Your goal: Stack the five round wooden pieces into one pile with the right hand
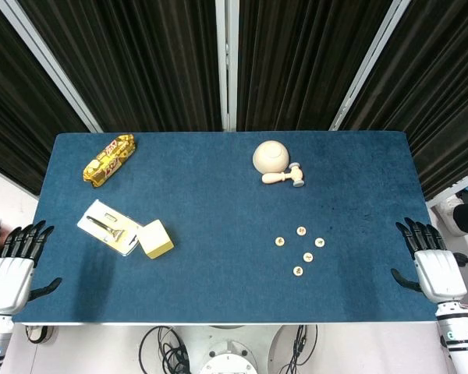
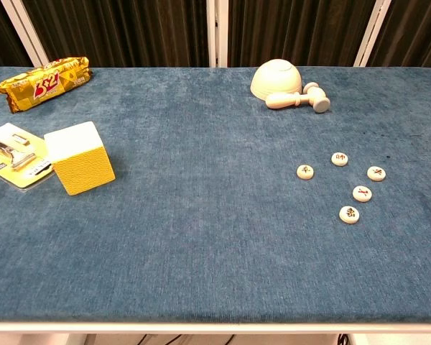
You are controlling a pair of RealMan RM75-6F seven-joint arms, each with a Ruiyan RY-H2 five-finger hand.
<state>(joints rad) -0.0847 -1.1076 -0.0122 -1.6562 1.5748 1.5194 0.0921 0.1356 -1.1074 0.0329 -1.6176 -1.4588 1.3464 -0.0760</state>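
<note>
Several round wooden pieces lie flat and apart on the blue table (image 1: 218,179), right of centre: one at the left (image 1: 280,241) (image 2: 305,171), one at the back (image 1: 301,231) (image 2: 339,159), one at the right (image 1: 320,242) (image 2: 376,173), one in the middle (image 1: 308,257) (image 2: 363,193) and one nearest me (image 1: 298,271) (image 2: 349,214). Each bears a dark character. My right hand (image 1: 431,263) rests off the table's right edge, fingers spread, holding nothing. Off the left edge my left hand (image 1: 15,265) rests likewise, also bare. Neither hand shows in the chest view.
A pale wooden dome (image 1: 271,156) and a small wooden mallet (image 1: 285,177) sit behind the pieces. At the left are a yellow snack packet (image 1: 109,160), a packaged razor on a card (image 1: 107,227) and a yellow cube (image 1: 155,238).
</note>
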